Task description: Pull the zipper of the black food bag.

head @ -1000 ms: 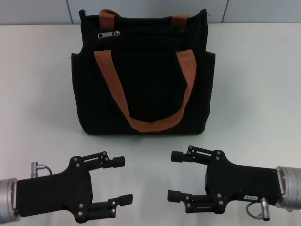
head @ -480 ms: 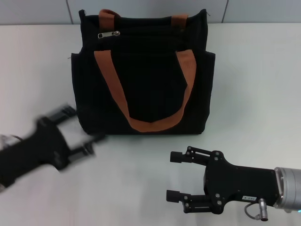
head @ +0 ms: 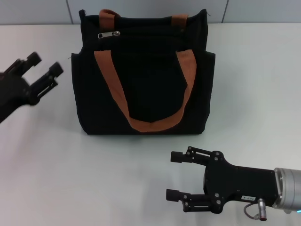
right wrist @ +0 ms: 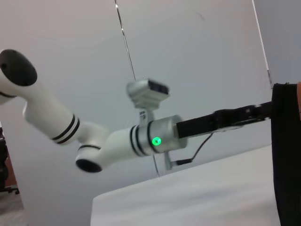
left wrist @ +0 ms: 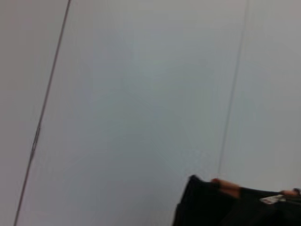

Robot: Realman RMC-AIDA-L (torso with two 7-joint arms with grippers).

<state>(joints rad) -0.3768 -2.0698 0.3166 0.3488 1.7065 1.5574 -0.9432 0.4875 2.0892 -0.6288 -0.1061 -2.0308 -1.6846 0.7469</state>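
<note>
Left gripper [head: 43,66], fingers spread and empty, hovers beside the bag [head: 143,75], its zipper [head: 108,34] just beyond the fingertips; right gripper [head: 176,175] rests released nearby.

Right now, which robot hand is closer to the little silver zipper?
Left. The left gripper hovers open beside the bag's left side, near the zipper. The right gripper sits open, low in front.

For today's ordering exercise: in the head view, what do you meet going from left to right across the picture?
Left tool, raised beside the bag and open → zipper tab near the bag's top left → black bag → right tool, open, low over the table.
</note>
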